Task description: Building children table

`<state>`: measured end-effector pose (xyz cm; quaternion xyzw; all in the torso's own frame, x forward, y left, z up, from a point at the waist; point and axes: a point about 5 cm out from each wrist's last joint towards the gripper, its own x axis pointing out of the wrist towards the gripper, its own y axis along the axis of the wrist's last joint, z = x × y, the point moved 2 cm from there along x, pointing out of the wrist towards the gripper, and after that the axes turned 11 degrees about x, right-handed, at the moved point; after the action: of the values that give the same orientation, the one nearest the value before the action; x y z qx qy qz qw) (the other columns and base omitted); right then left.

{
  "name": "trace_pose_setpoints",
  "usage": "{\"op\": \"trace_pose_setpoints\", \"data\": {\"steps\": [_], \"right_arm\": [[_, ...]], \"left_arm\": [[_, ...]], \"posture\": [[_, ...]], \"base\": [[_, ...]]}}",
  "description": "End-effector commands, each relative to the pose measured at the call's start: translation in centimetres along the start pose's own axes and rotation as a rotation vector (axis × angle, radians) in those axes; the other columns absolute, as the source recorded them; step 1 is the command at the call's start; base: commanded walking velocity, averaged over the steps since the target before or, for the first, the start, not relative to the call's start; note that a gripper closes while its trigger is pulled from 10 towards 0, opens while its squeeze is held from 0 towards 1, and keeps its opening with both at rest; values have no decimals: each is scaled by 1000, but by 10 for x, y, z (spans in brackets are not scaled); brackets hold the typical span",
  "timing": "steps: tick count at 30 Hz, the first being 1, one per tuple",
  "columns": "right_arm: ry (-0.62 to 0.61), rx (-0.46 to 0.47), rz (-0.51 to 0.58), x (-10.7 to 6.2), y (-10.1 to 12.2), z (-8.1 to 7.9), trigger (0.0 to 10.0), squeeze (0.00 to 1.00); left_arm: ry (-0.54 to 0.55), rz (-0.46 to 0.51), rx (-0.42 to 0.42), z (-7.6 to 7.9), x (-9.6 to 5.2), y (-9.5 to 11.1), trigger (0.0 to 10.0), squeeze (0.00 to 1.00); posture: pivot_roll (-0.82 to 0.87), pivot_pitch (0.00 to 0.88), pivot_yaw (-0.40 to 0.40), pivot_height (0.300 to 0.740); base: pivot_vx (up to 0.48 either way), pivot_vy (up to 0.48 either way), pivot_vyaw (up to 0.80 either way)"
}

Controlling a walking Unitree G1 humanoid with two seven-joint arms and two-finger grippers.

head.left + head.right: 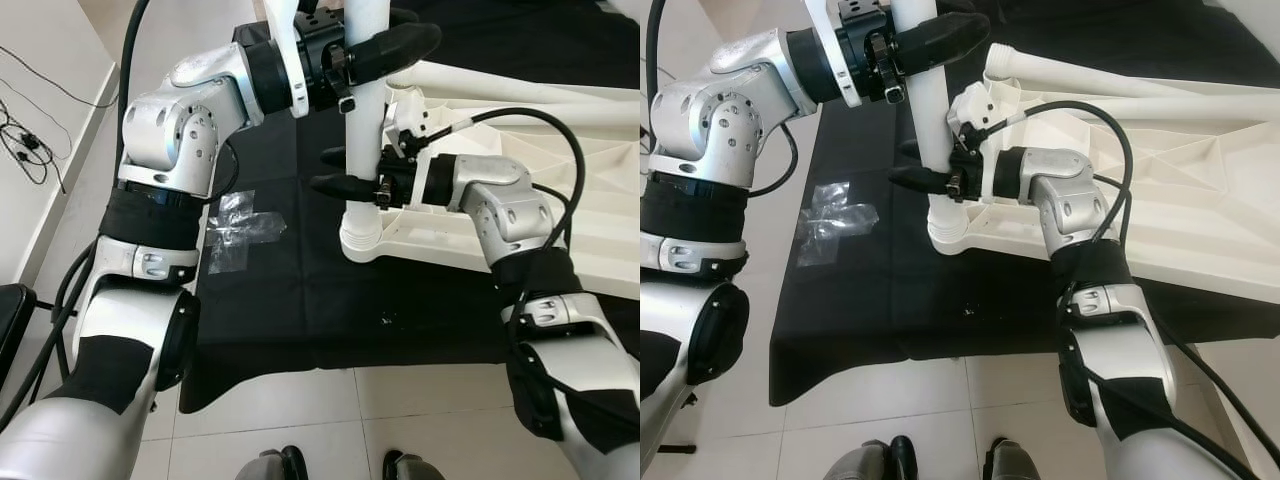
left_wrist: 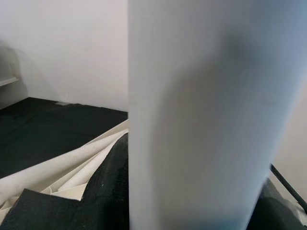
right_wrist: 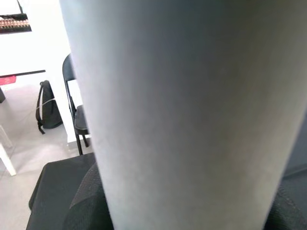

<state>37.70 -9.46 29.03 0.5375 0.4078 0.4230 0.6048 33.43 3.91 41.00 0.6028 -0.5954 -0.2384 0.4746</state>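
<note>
A white table leg (image 1: 364, 130) stands upright, its lower end set in the near-left corner of the upturned white table top (image 1: 560, 170) on the black mat. My left gripper (image 1: 385, 45) is shut on the leg high up, its black fingers wrapped around it. My right gripper (image 1: 345, 170) is shut on the same leg lower down, just above the corner socket. The leg (image 2: 206, 115) looms close in the left wrist view, and the leg (image 3: 187, 110) does too in the right wrist view.
More white legs (image 1: 510, 85) lie across the table top at the back. A cross of clear tape is stuck on the black mat (image 1: 300, 300) to the left. Cables (image 1: 25, 140) trail on the tiled floor at far left. A black chair (image 3: 76, 115) stands beyond.
</note>
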Motion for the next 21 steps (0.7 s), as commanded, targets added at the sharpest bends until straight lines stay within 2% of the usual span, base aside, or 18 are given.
{"op": "trace_pose_setpoints", "data": {"steps": [1,3,4,6,7,8,11,12,13,14,15,16,17,18,19,20,21], "right_arm": [[64,28,-7,17,-4,-8,0,0],[48,27,-8,16,-5,-6,0,0],[12,25,-7,16,-6,-4,0,0],[12,25,-7,16,-6,-4,0,0],[-36,27,1,15,-9,-1,0,0],[-104,26,10,14,-13,0,0,0],[-104,26,10,14,-13,0,0,0],[-185,37,35,13,-18,0,0,0],[-370,50,67,12,-28,-4,0,0],[-652,52,57,6,-38,6,0,0],[-652,52,57,6,-38,6,0,0],[-851,43,44,-1,-44,12,0,0],[-983,40,31,1,-58,-4,0,0],[-1050,54,30,2,-66,-19,0,0],[-1043,100,42,9,-71,-33,0,0],[-1043,100,42,9,-71,-33,0,0],[-1040,123,55,15,-71,-40,0,0]], "left_arm": [[-97,31,-14,13,12,4,0,0],[-90,33,1,13,12,4,0,0],[-82,35,3,12,12,3,7490,1000],[-82,35,3,12,12,3,7490,1000],[-71,37,3,11,12,3,10000,1000],[-51,41,-1,8,11,4,10000,1000],[-51,41,-1,8,11,4,10000,1000],[-30,40,1,5,10,5,10000,1000],[3,38,-6,0,9,6,10000,1000],[8,34,-5,0,8,6,10000,1000],[8,34,-5,0,8,6,10000,1000],[9,32,-4,-1,8,6,10000,1000],[6,29,-9,-1,7,6,10000,0],[4,27,-13,-1,6,5,10000,0],[5,23,-15,-1,6,4,10000,0],[5,23,-15,-1,6,4,10000,0],[1,17,-15,0,6,2,10000,0]], "posture": [[-21,230,119,740],[-22,231,120,740],[-27,231,119,740],[-27,231,119,740],[-30,230,116,740],[-33,235,113,740],[-33,235,113,740],[-34,236,109,740],[-33,237,104,740],[-36,237,89,740],[-36,237,89,740],[-40,236,88,740],[-36,240,97,740],[-36,240,97,740],[-52,232,98,740],[-52,232,98,740],[-57,224,101,740]], "base": [[0,0,0],[0,0,0],[0,0,0],[0,0,0],[0,0,0],[0,0,0],[0,0,0],[0,0,0],[0,0,0],[0,0,0],[0,0,0],[0,0,0],[0,0,0],[0,0,0],[0,0,0],[0,0,0],[0,0,0]]}}
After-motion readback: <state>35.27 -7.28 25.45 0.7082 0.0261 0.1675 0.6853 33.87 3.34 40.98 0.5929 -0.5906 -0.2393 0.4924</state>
